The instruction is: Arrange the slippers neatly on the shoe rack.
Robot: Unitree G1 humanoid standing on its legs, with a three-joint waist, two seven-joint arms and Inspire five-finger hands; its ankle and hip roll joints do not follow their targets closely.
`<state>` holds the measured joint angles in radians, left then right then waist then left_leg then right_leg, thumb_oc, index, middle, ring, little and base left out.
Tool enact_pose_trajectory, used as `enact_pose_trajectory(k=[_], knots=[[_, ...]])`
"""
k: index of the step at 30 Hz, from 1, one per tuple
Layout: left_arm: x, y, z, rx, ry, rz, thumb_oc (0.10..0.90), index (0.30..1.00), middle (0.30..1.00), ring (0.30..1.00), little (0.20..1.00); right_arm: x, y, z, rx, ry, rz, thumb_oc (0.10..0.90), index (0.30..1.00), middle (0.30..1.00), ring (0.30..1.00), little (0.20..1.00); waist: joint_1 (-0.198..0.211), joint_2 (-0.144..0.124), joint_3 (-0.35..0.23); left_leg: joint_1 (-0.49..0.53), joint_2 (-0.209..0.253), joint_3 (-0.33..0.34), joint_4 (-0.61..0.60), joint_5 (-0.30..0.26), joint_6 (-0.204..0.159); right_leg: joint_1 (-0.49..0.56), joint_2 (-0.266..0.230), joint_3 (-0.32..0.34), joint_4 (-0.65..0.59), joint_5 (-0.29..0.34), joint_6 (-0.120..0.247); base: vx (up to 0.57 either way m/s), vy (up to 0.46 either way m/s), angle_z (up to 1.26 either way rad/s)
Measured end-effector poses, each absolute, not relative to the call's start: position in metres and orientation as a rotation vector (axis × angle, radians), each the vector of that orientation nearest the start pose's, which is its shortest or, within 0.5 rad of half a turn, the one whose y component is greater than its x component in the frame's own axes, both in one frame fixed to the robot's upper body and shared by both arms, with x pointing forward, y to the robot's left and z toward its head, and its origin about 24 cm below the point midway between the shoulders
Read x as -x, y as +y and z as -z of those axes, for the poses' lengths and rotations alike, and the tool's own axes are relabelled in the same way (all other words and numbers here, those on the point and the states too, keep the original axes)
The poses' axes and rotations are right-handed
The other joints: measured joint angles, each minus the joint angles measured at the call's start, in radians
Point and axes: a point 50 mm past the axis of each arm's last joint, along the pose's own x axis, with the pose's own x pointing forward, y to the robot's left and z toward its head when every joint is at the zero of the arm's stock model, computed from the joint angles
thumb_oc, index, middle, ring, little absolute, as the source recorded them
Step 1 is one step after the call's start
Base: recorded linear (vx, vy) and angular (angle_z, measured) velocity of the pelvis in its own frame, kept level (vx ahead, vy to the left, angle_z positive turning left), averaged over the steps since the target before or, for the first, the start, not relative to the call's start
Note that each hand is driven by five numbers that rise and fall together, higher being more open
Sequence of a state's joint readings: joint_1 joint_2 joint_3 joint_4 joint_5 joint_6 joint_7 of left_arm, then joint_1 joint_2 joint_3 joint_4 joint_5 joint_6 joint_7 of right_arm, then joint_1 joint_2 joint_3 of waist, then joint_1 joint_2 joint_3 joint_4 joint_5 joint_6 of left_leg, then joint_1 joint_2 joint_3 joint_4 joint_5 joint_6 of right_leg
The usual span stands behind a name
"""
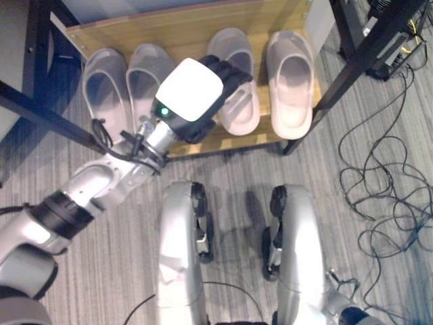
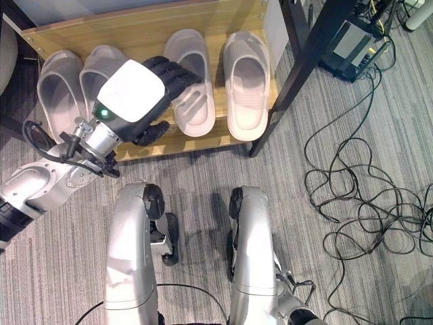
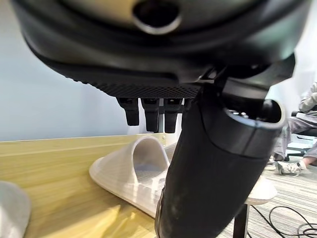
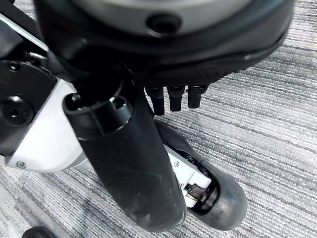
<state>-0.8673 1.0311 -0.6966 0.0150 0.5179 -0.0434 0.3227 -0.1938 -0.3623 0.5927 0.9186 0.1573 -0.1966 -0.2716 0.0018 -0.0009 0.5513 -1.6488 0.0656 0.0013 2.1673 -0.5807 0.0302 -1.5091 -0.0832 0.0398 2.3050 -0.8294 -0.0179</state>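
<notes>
Left eye view: four pale slippers (image 1: 292,81) lie toes-in on the wooden shoe rack (image 1: 169,30), in two pairs. The left hand (image 1: 203,95) hovers over the third slipper (image 1: 237,101), fingers relaxed, gripping nothing; a black frame leg (image 1: 358,64) stands at right. Left wrist view: fingers (image 3: 151,110) straight above that slipper. Right wrist view: right hand (image 4: 129,163) released over grey carpet (image 4: 267,99)

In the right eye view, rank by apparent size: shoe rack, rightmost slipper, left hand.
1. shoe rack, widest by far.
2. left hand, though it sits nearer the camera, so its lead is unsure.
3. rightmost slipper, close behind the hand.
</notes>
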Motion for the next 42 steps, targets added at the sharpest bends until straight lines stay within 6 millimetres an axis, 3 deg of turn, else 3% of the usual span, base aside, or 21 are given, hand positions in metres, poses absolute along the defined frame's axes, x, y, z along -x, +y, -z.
enact_pose_trajectory(k=[8, 12, 18, 21, 30, 42], knots=[[-0.342, 0.183, -0.227, -1.317, -0.704, -0.086, 0.800, 0.900, 0.900, 0.900, 0.900, -0.218, -0.195, 0.096, 0.547, 0.559, -0.091, 0.800, 0.900, 0.900, 0.900, 0.900, 0.000, 0.004, 0.000, -0.001, 0.000, -0.003, 0.004, 0.000, 0.002, 0.001, 0.002, -0.002, 0.000, 0.000, 0.000, 0.00, 0.000, 0.00], [-0.359, 0.191, -0.207, -1.011, -0.553, -0.185, 0.800, 0.900, 0.900, 0.900, 0.900, -0.219, -0.194, 0.095, 0.553, 0.555, -0.102, 0.800, 0.900, 0.900, 0.900, 0.900, -0.017, 0.004, 0.000, 0.000, 0.000, -0.004, 0.011, -0.002, 0.004, 0.003, 0.003, -0.002, 0.003, 0.000, 0.000, 0.00, 0.000, 0.00], [-0.361, 0.190, -0.210, -0.826, -0.521, -0.168, 0.800, 0.900, 0.900, 0.900, 0.900, -0.221, -0.191, 0.095, 0.553, 0.556, -0.108, 0.800, 0.900, 0.900, 0.900, 0.900, -0.033, 0.004, 0.000, 0.000, 0.000, -0.002, 0.012, -0.003, 0.005, 0.001, 0.005, 0.001, 0.003, 0.000, 0.000, 0.00, 0.000, 0.00], [-0.362, 0.184, -0.208, -0.818, -0.521, -0.148, 0.800, 0.900, 0.900, 0.900, 0.900, -0.221, -0.191, 0.095, 0.553, 0.556, -0.108, 0.800, 0.900, 0.900, 0.900, 0.900, -0.034, 0.004, 0.000, 0.000, 0.000, -0.002, 0.012, -0.004, 0.009, 0.001, 0.005, 0.001, 0.004, 0.001, 0.002, 0.00, 0.000, 0.00], [-0.363, 0.164, -0.234, -1.031, -0.687, -0.142, 0.800, 0.900, 0.900, 0.900, 0.900, -0.220, -0.191, 0.095, 0.552, 0.554, -0.112, 0.800, 0.900, 0.900, 0.900, 0.900, -0.035, 0.003, 0.000, -0.001, 0.000, -0.002, 0.019, -0.004, 0.009, 0.000, 0.006, 0.001, 0.012, 0.000, 0.001, 0.00, 0.000, 0.00], [-0.367, 0.142, -0.232, -1.082, -0.676, -0.008, 0.800, 0.900, 0.900, 0.900, 0.900, -0.220, -0.189, 0.096, 0.549, 0.553, -0.117, 0.800, 0.900, 0.900, 0.900, 0.900, -0.054, 0.002, 0.000, -0.001, 0.000, -0.002, 0.022, -0.004, 0.008, 0.000, 0.007, 0.002, 0.017, 0.000, 0.002, 0.00, 0.000, 0.00]])
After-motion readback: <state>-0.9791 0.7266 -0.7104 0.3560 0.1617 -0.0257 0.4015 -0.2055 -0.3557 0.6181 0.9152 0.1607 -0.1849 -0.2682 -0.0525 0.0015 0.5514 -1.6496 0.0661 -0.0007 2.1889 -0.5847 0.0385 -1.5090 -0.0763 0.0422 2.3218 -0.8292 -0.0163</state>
